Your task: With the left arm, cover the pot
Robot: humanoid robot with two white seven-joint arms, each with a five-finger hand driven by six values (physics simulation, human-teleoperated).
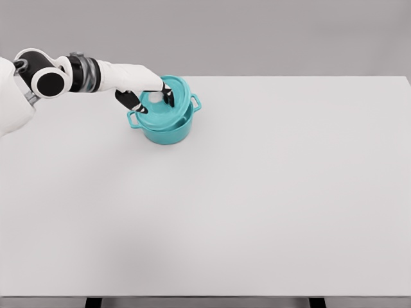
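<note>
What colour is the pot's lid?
Teal, matching the pot. The lid shows in the head view, under the left hand.

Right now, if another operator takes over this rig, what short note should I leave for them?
Left hand: fingers curled around the lid's knob, holding the teal lid.
Right arm: not in view.
The lid sits tilted over the teal pot, which stands left of centre near the back edge of the white table.
Done: lid brought onto the pot.
Left: level the lid so it sits flat on the rim, open the hand, pull the arm away.
</note>
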